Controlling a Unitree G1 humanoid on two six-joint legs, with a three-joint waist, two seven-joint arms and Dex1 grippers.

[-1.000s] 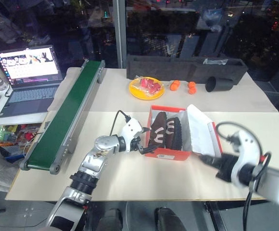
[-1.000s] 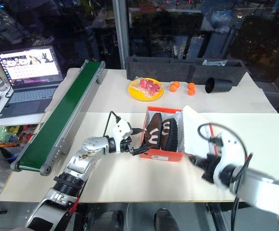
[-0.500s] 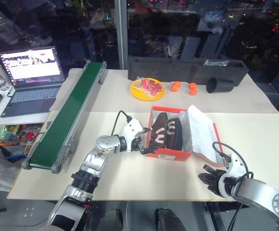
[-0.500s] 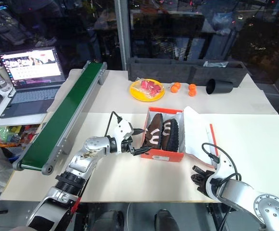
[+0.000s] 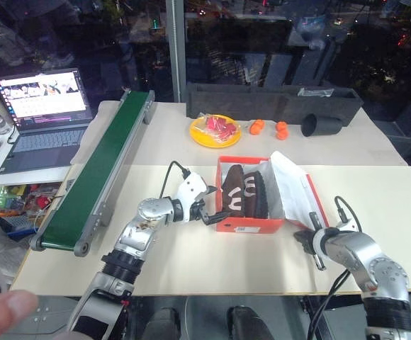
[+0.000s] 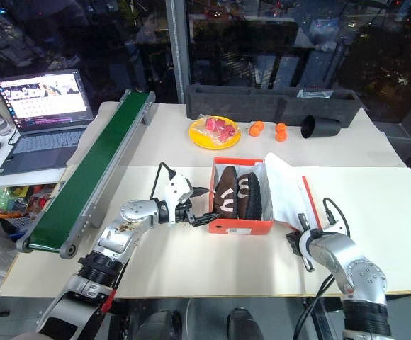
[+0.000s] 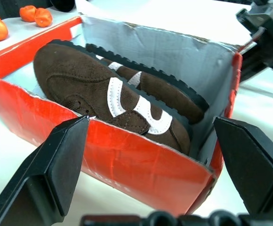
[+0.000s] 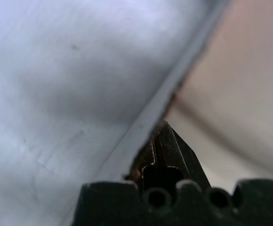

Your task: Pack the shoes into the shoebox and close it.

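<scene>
Right gripper, fingers pinched empty, dropped to the lid edge beside the box; left gripper wide, bracing box. Shoes packed; closing's next.

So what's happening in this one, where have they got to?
A robot is packing shoes. Both shoes already lie side by side in the open shoebox; its lid lies flopped open to the robot's right. The left gripper, fingers spread wide, sits at the box's near left corner, apparently steadying it. The right gripper is shut, its tips at the near edge of the lid, probably about to lift it. The box is not yet closed.
</scene>
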